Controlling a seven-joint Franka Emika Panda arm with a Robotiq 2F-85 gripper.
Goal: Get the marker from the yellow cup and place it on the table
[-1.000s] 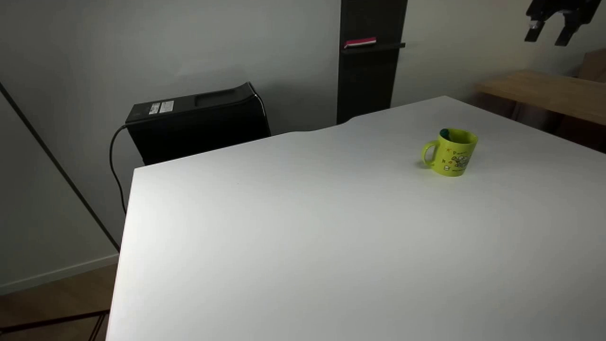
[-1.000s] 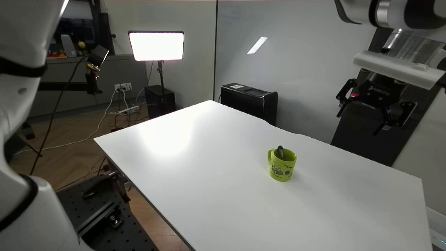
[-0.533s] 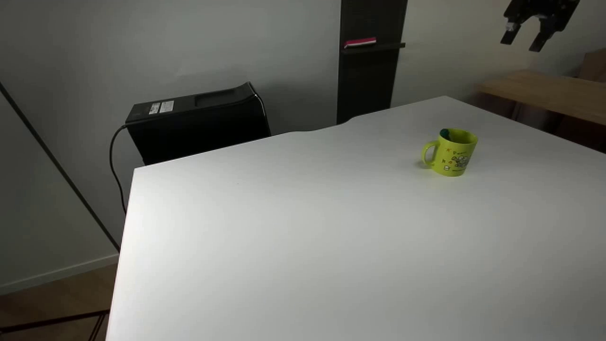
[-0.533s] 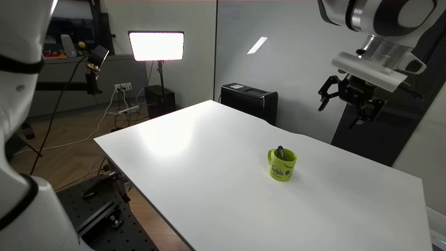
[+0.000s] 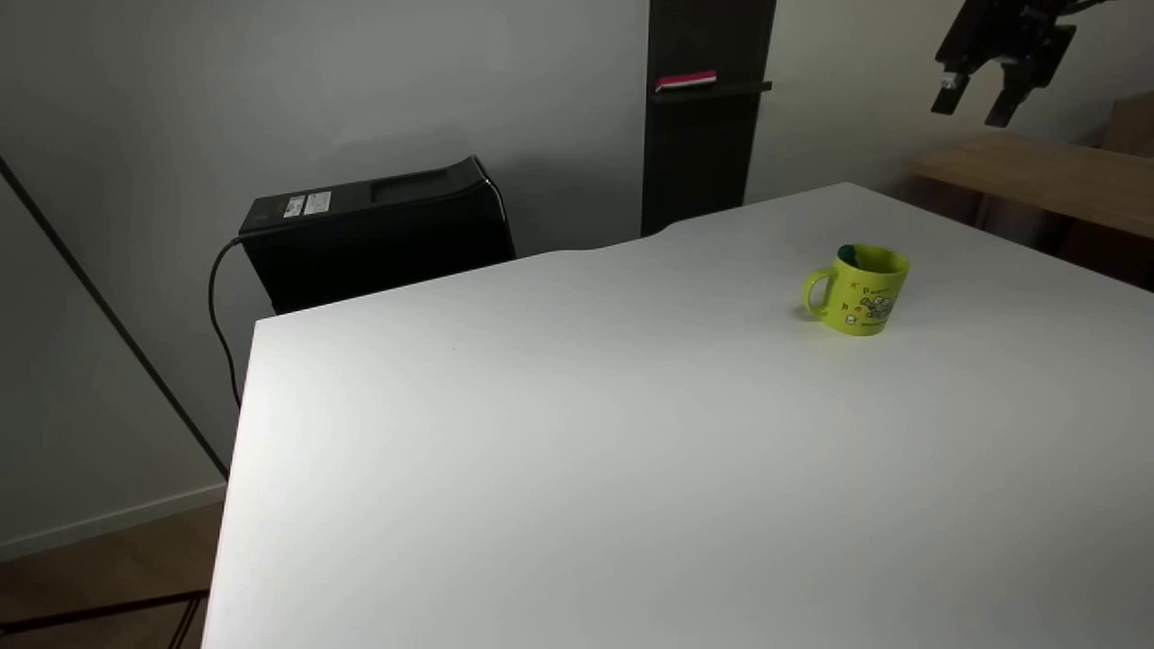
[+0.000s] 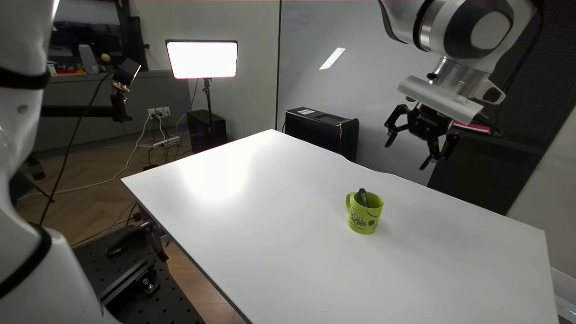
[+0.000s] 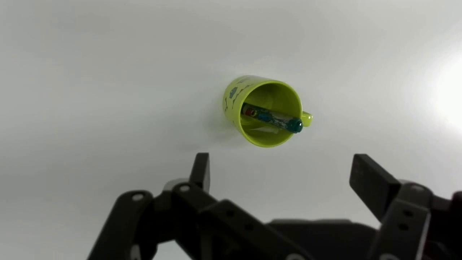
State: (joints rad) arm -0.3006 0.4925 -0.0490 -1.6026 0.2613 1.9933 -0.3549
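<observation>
Dark-green marker [image 7: 273, 118] leaning inside yellow-green mug [image 6: 365, 220], upper end at rim toward 4 o'clock in wrist view; mug upright on white table [image 6: 270, 265]; Robotiq gripper [image 6: 405, 155] above, toward mug's 1 o'clock in exterior view, jaws wide apart; black appliance [image 6: 315, 132] toward 11.

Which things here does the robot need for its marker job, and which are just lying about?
Needed:
yellow cup
marker, leaning inside it
white table, where the marker should go
jaws, standing open

Just about:
lit lamp
black box with labels
wooden table
red-and-white thing
</observation>
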